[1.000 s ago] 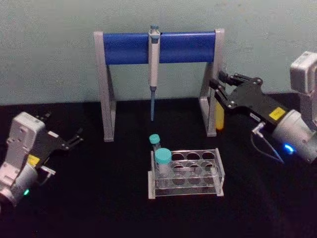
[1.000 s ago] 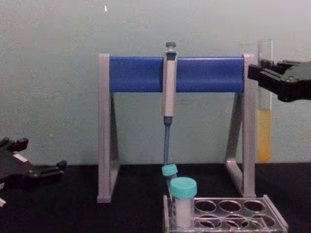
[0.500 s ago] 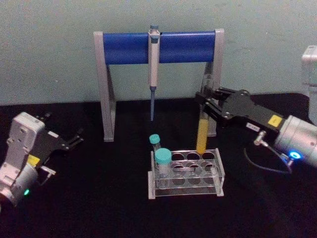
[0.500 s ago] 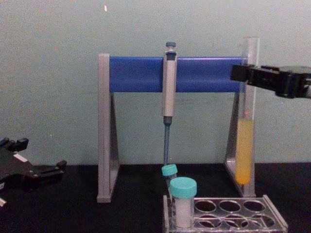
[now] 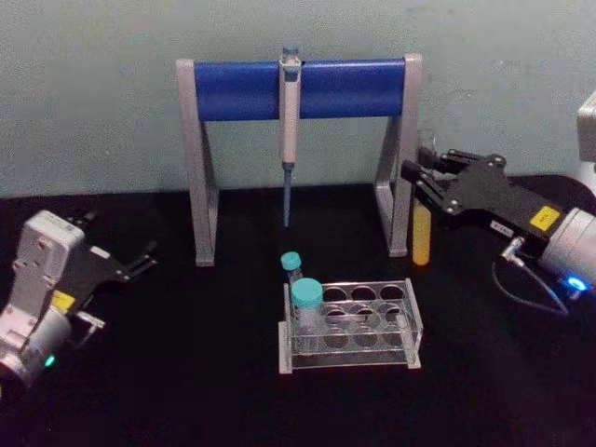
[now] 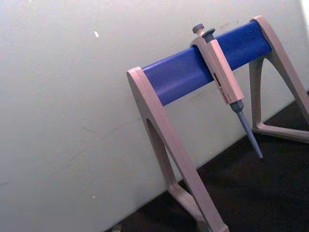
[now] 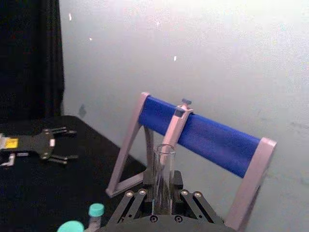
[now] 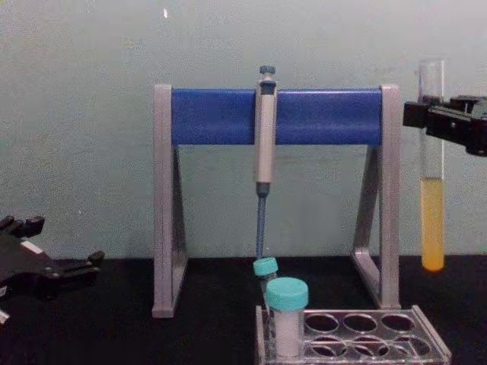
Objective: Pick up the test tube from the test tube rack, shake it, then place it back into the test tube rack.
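Note:
My right gripper (image 5: 425, 180) is shut on the test tube (image 5: 422, 237), holding it upright in the air to the right of the pipette stand's right leg, behind and to the right of the test tube rack (image 5: 411, 326). From the chest, the test tube (image 8: 432, 220) hangs clear of the table with yellow-orange liquid in its lower part, the right gripper (image 8: 431, 120) clamped near its top. In the right wrist view the tube's open mouth (image 7: 164, 166) rises between the fingers (image 7: 133, 208). My left gripper (image 5: 140, 260) rests open at the far left.
A grey-and-blue pipette stand (image 5: 298, 88) with a hanging pipette (image 5: 289, 130) stands behind the rack. Two teal-capped vials (image 5: 305, 300) sit in the rack's left end. The black table (image 5: 186, 372) meets a pale wall behind.
The right gripper swung the test tube left and down toward the rack half a second ago, and has now carried it back to the right and up. The left arm stayed still.

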You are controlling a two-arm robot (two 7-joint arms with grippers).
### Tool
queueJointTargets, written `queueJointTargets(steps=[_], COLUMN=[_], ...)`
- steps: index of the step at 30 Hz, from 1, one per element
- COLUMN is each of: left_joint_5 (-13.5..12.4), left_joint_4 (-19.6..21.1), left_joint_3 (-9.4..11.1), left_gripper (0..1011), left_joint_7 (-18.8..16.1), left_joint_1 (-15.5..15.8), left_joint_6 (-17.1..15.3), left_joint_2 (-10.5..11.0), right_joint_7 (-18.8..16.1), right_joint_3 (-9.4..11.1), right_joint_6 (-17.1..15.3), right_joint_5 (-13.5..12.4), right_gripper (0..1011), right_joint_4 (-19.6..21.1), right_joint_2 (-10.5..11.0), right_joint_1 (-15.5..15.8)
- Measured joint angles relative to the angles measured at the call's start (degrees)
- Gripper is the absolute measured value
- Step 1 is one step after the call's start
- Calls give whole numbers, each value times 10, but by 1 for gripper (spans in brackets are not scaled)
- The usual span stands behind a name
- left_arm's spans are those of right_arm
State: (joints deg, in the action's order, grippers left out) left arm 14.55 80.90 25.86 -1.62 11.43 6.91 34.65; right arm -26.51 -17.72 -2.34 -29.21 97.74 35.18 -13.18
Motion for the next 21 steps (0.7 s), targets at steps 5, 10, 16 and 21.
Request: queueJointTargets(steps=[5,10,16,21], left_joint_5=[0,0,0,0], left_joint_4=[0,0,0,0], left_joint_3=[0,0,0,0], left_gripper=[1001,1001,1001,1001], left_joint_7=[0,0,0,0], left_joint_1=[0,0,0,0], left_joint_6=[0,0,0,0], left_joint_2=[0,0,0,0], right_joint_7=[10,17,8,-12], right_joint_3=[1,0,-6,-12], right_joint_6=[15,28,33,31], right_joint_5=[13,21,15,-4], right_gripper=[234,234,234,234], right_joint_4=[-12,-27,-39,-43], right_joint_2=[-19,-44,-67,-75], right_joint_1=[-7,-14,-20,-23])
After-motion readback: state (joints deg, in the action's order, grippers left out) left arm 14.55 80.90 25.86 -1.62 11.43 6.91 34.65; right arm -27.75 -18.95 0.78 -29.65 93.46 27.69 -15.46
